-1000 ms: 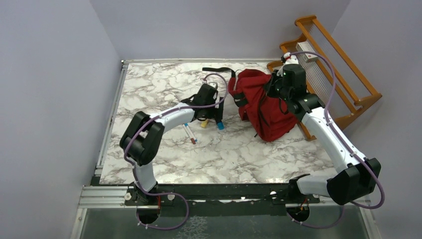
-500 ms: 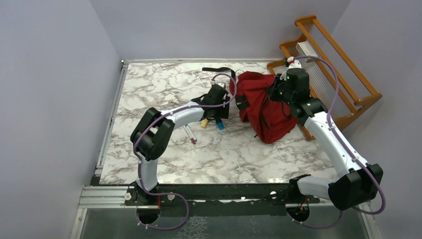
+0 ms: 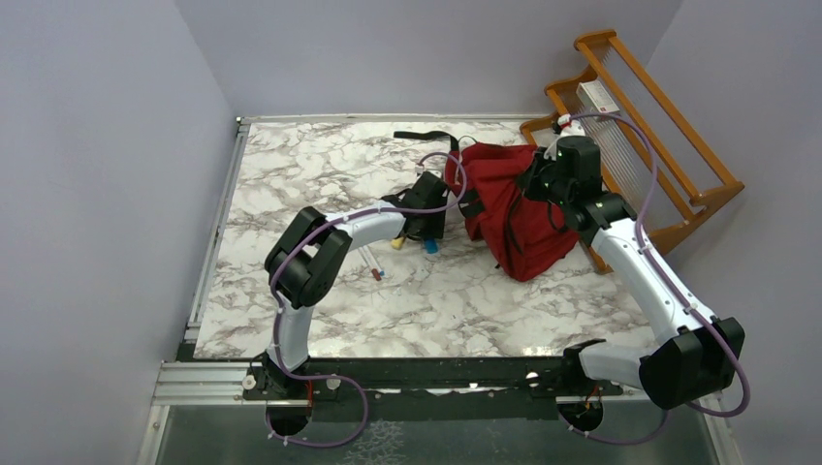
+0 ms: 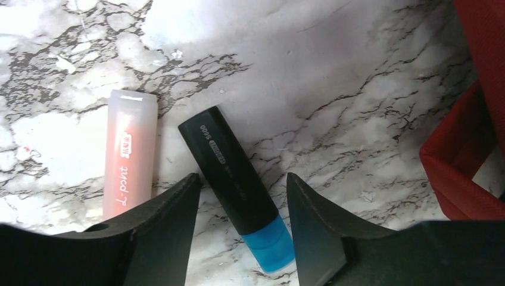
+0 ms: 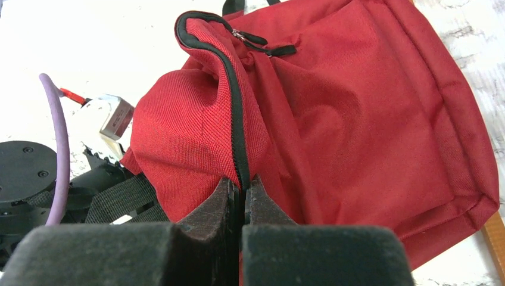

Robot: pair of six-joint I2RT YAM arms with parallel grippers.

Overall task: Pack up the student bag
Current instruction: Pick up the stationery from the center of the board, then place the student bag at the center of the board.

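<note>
Left pincer point(image 4: 241, 179): jaws partly open and holding nothing. They straddle a black marker point(image 4: 229, 170) that lies flat on the bench point(image 4: 333, 89). I cannot tell whether either finger touches it. The marker's blue end point(image 4: 271, 247) is at the bottom of the wrist frame. A pink tube point(image 4: 128, 149) lies just left of the marker, outside the jaws.

Right pincer point(image 5: 242, 179): clamped shut on the black zip edge point(image 5: 235, 113) of the student bag point(image 5: 357, 107), pulling that edge up into a ridge.

From overhead the bag sits right of centre, in the upper part of the frame. Its long axis runs diagonally, with the zip mouth at upper left and the base seam at lower right. The base is beside the wooden rack point(image 3: 669, 136). A black strap point(image 3: 426, 135) trails off to the upper left.
</note>
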